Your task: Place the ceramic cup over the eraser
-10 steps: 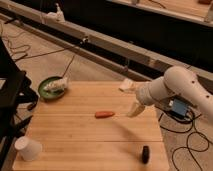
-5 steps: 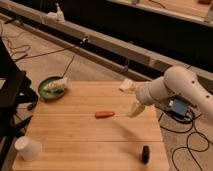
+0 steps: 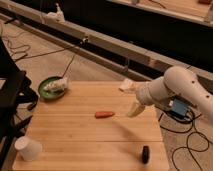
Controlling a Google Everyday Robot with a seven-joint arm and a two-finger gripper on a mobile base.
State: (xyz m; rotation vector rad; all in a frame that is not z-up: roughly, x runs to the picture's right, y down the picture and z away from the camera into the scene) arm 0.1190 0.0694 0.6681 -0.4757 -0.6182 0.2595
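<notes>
Well, there are two containers on the light wooden table (image 3: 75,145). A round green plate (image 3: 44,93) sits at the far left corner with a lumpy white object (image 3: 56,85) lying in it. A plain white ceramic cup (image 3: 27,148) with no handle stands alone at the near left corner, and from here I cannot tell whether anything is inside it.

The cup looks smooth and unmarked, tapering a little along its height. The small black eraser (image 3: 145,154) is a rounded oblong, far smaller than the cup. It lies close to the table's near edge towards the right corner, well apart from the cup, with bare wood between them.

An orange carrot-like stick (image 3: 104,114) lies flat near the middle of the table. A flat white rectangular block (image 3: 126,85) rests at the far edge, right of centre.

The robot's bulky white arm (image 3: 175,87) reaches in from the right. The gripper (image 3: 133,106) hangs over the right part of the table, just right of the orange stick and near the white block, pointing down and to the left. Its pale fingers stand apart and clamp nothing. It is far from the cup, and the eraser lies towards the near edge, clear of it.
</notes>
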